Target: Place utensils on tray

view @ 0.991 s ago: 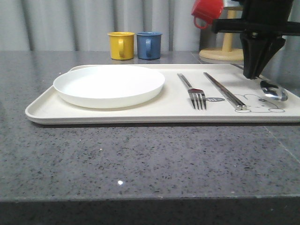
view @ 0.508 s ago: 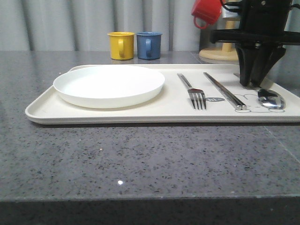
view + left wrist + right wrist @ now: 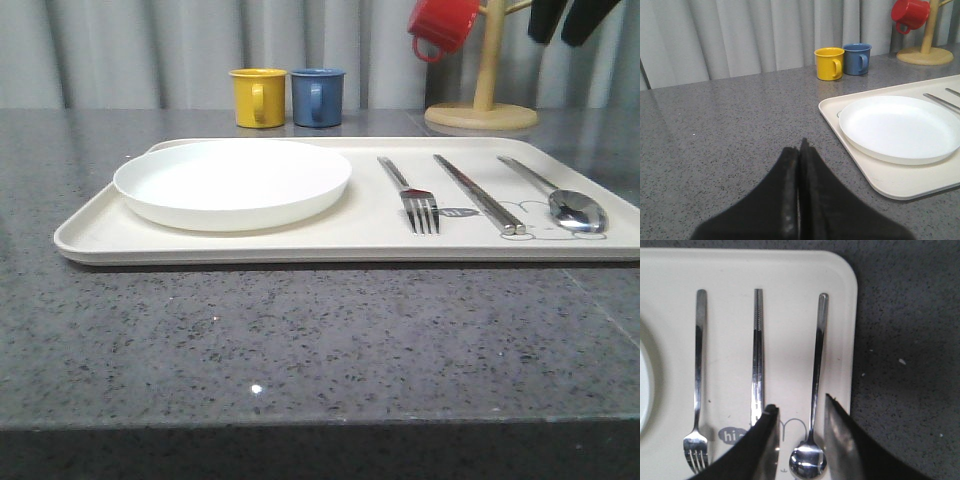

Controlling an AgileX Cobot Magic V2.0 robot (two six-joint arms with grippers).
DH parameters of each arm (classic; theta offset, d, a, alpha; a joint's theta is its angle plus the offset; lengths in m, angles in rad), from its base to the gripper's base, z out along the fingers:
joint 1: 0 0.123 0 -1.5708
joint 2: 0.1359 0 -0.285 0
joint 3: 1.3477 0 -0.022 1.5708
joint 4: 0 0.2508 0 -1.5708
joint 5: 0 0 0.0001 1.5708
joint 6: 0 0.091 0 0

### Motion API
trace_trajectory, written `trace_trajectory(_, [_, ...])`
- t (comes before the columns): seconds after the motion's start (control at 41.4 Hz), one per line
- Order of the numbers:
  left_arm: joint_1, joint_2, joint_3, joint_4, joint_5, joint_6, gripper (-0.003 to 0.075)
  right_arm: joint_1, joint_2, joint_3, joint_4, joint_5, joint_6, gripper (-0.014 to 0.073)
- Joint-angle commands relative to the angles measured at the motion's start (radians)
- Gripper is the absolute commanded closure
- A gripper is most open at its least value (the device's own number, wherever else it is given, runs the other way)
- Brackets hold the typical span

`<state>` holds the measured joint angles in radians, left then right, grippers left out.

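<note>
The cream tray (image 3: 90, 235) lies on the grey counter. On it rest the white plate (image 3: 232, 180), the fork (image 3: 415, 195), the chopsticks (image 3: 480, 192) and the spoon (image 3: 575, 208), side by side. My right gripper (image 3: 567, 25) hangs high above the tray's right end, open and holding nothing. In the right wrist view its fingers straddle the spoon (image 3: 817, 355) from well above, with the chopsticks (image 3: 757, 355) and fork (image 3: 698, 365) beside it. My left gripper (image 3: 801, 146) is shut and empty, over bare counter to the left of the tray (image 3: 880, 175) and plate (image 3: 900, 127).
A yellow mug (image 3: 258, 96) and a blue mug (image 3: 318, 96) stand behind the tray. A red mug (image 3: 442, 25) hangs on a wooden mug tree (image 3: 482, 110) at the back right. Grey curtains close off the back.
My right gripper, which was low over the spoon's handle, has let go and risen to the top of the front view. The spoon now lies flat on the tray.
</note>
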<state>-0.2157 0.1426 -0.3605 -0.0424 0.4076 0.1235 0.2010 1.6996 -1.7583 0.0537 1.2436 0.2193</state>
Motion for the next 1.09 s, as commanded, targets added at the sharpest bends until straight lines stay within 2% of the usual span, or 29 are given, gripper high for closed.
trace_trajectory(0.0, [0.0,0.01,-0.025,-0.009,-0.08,-0.008,0.0739,-0.002,-0.105,-0.034,-0.009,0.074,-0.034,0.0504])
trace_trajectory(0.169, [0.0,0.01,-0.025,-0.009,-0.08,-0.008,0.0739,-0.002,-0.196,-0.004,-0.019,0.041,-0.069,0.0644])
trace_trajectory(0.363, [0.0,0.01,-0.025,-0.009,-0.08,-0.008,0.0739,-0.002,-0.339,0.123,-0.082,-0.048,-0.089,0.0663])
trace_trajectory(0.556, [0.0,0.01,-0.025,-0.009,-0.08,-0.008,0.0739,-0.002,-0.535,0.372,-0.158,-0.227,-0.089,0.0663])
trace_trajectory(1.064, [0.0,0.01,-0.025,-0.009,-0.08,-0.008,0.0739,-0.002,-1.164,1.171,-0.177,-0.808,-0.089,0.0663])
